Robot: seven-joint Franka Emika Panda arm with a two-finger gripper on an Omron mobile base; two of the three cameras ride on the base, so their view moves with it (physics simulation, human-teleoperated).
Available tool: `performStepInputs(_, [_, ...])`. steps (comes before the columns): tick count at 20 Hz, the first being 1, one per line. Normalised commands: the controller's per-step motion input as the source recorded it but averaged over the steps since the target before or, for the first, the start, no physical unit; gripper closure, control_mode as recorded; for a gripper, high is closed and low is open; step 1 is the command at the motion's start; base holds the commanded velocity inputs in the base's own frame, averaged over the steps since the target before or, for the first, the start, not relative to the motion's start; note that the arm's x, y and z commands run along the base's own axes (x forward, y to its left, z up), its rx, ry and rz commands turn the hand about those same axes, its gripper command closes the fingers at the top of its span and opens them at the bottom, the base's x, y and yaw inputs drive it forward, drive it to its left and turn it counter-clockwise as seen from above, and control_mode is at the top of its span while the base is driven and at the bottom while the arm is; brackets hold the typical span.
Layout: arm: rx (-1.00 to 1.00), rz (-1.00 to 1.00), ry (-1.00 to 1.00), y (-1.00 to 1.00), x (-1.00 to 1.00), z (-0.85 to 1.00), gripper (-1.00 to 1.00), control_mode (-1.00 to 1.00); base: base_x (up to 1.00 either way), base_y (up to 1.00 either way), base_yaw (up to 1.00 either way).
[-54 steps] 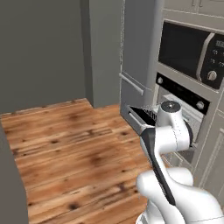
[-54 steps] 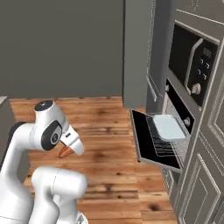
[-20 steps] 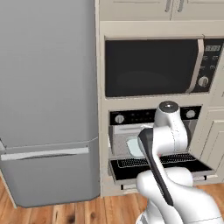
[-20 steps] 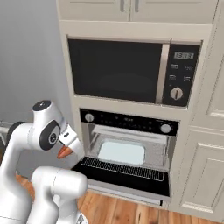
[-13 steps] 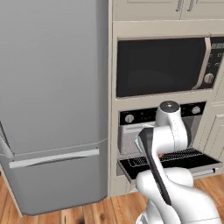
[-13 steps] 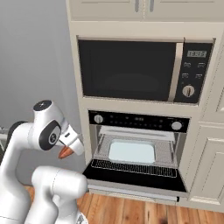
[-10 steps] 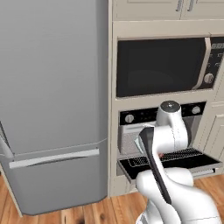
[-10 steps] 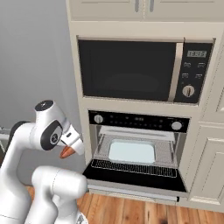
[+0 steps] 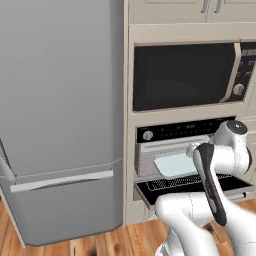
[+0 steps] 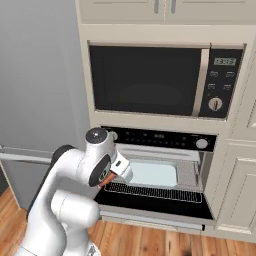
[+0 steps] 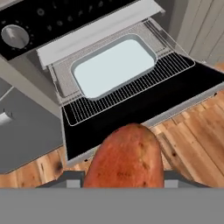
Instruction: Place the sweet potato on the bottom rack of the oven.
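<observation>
Before oven (image 11: 39, 17), claw (image 11: 124, 181) grips sweet potato (image 11: 126, 159).

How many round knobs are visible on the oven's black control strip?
2: one knob at the strip's left end beside the arm, the other knob at its right end. The oven stands open below.

Left base view looks forward from behind the arm, fridge (image 9: 60, 115) filling nine o'clock, oven (image 9: 185, 160) at three to four. Right base view faces the oven (image 10: 160, 170) squarely, closer, microwave (image 10: 165, 80) at twelve. Both share oven, microwave (image 9: 190, 75) and tray (image 9: 175, 164). Hand view hangs nearest, tilted down onto the oven (image 11: 39, 19) door (image 11: 144, 105) and bottom rack (image 11: 131, 89), running ten to three.
</observation>
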Motion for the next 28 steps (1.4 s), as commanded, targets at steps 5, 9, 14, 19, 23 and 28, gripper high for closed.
performStepInputs(5, [0.22,0.27,-0.16,-0.97,0.73,-0.58,1.0,-1.0,0.0,0.0,0.0])
performStepInputs(9, [-0.03,0.19,-0.21,-0.49,0.9,-0.56,1.0,-1.0,0.0,0.0,0.0])
performStepInputs(14, [-0.03,0.13,-0.03,-0.32,0.85,-0.06,1.0,-1.0,0.0,0.0,0.0])
performStepInputs(19, [0.0,0.02,0.03,-0.15,0.56,0.0,1.0,-1.0,0.0,0.0,0.0])
performStepInputs(23, [0.0,0.0,0.0,-0.13,0.33,-0.14,1.0,-1.0,0.0,0.0,0.0])
performStepInputs(28, [0.0,0.0,0.0,-0.08,0.19,-0.15,1.0,-1.0,0.0,0.0,0.0])
